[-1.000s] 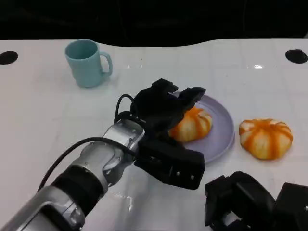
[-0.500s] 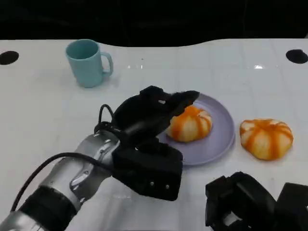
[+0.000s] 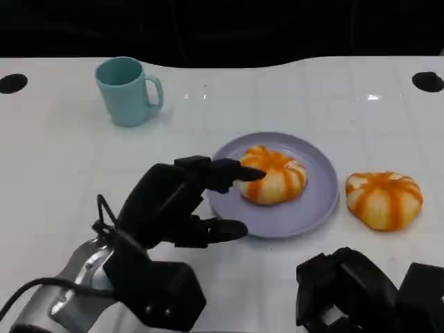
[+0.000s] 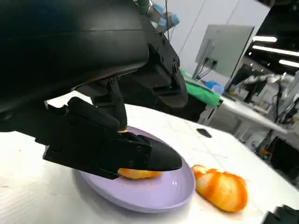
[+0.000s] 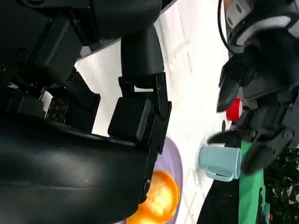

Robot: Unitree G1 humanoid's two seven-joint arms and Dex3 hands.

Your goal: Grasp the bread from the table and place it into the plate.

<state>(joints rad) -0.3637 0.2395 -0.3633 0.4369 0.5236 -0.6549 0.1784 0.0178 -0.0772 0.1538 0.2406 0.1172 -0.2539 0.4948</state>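
Note:
One orange-striped bread [image 3: 274, 175] lies on the lavender plate [image 3: 312, 208] at the table's middle. A second bread [image 3: 383, 199] sits on the table just right of the plate. My left hand [image 3: 177, 201] hovers at the plate's left rim with fingers apart and nothing in it; one fingertip [image 3: 246, 173] is at the bread's near-left edge. In the left wrist view, the left hand's fingers [image 4: 117, 151] partly cover the bread [image 4: 135, 174] on the plate [image 4: 154, 193], with the other bread [image 4: 224, 189] beyond. My right hand [image 3: 361, 291] rests low at the front right, holding nothing.
A teal cup [image 3: 127, 90] stands at the back left, also in the right wrist view as the cup [image 5: 219, 161]. Black round holes [image 3: 427, 80] mark the table's far corners. Bare white table lies left of the plate and in front of it.
My left hand has let go of the bread on the plate and drawn back toward me and to the left. The right hand and the second bread stay put.

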